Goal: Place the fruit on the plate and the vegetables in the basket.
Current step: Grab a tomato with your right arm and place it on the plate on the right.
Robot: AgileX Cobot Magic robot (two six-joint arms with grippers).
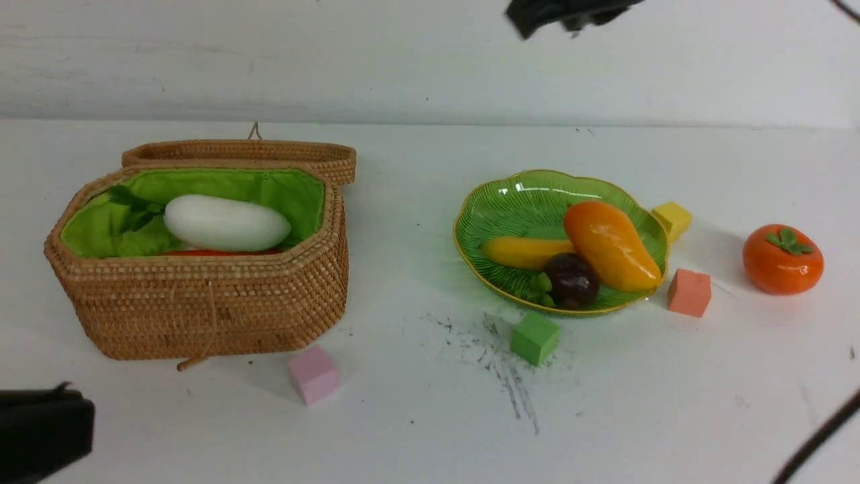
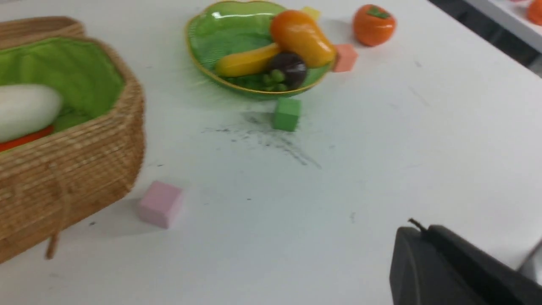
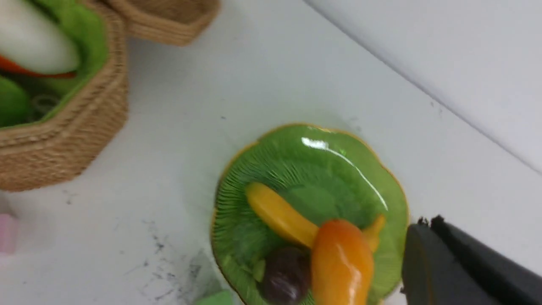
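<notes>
Left pincer [image 2: 417,241]: together, empty.
Right pincer [image 3: 427,237]: together, empty.
Plate [image 1: 510,202]: banana [image 1: 521,252], mango [image 1: 611,245], mangosteen [image 1: 572,279].
Persimmon [image 1: 783,260]: on worktop [image 1: 672,403], plate's three o'clock.

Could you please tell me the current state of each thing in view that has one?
basket lid: open, tipped back.
basket: radish and carrot inside.
plate: banana, mangosteen and mango on it.
persimmon: upright on the table, off the plate.
left gripper: jaws shut, empty.
right gripper: jaws shut, empty.
</notes>
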